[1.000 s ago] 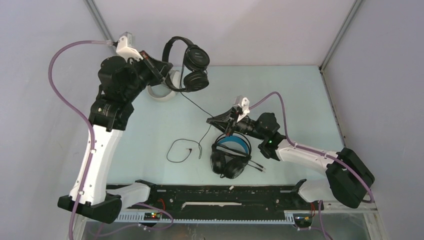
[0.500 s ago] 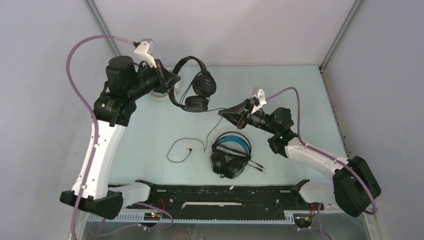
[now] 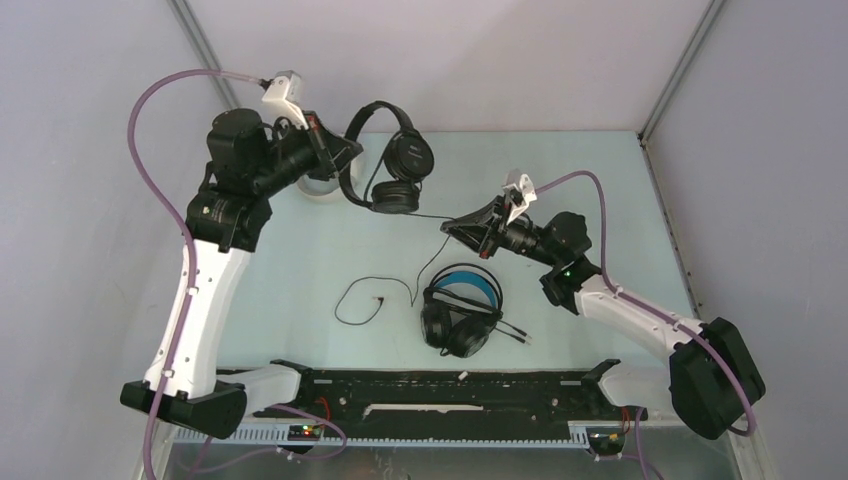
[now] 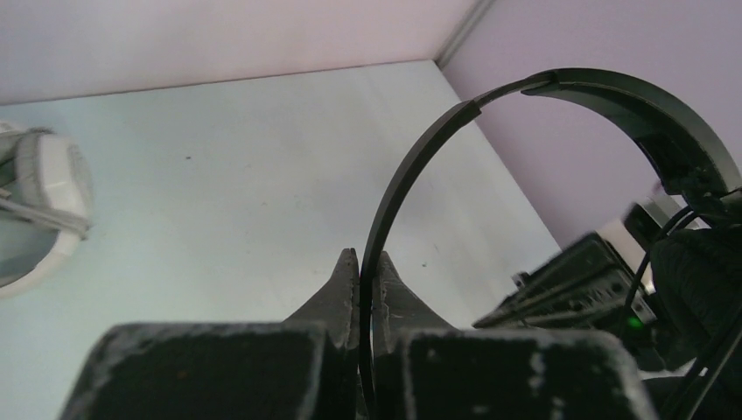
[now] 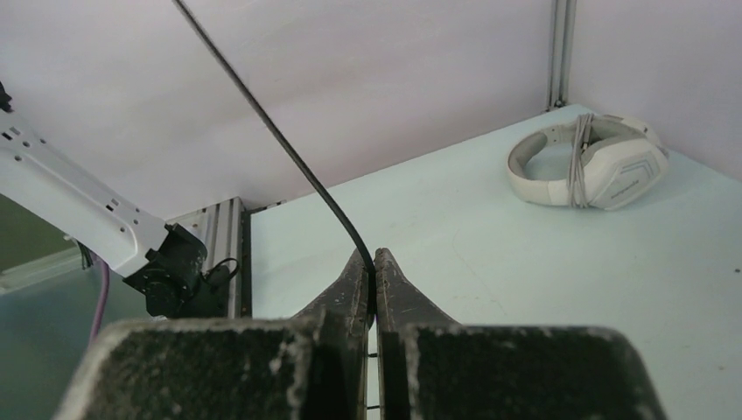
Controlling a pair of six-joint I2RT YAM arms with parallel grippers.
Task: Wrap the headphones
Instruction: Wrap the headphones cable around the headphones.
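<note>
Small thin black headset [image 3: 410, 156] clamped by headband in left pincer [image 4: 366, 262]; black cord [image 5: 280, 143], rising leftward, clamped in right pincer [image 5: 371, 259].

Pale blue table [image 3: 300, 255], grey walls [image 3: 500, 60], black rail [image 3: 440, 385] along near edge

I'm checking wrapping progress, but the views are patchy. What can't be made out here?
- White-grey headphones: top view, mostly behind the left hand; left wrist view, cut by the left edge.
- Thin black headphones: left wrist view, ear cups blurred, cut by the right edge.
- Cord: right wrist view, leaves the top edge above the right hand.
- Blue-lined headphones: top view, cord wrap too small to judge.
</note>
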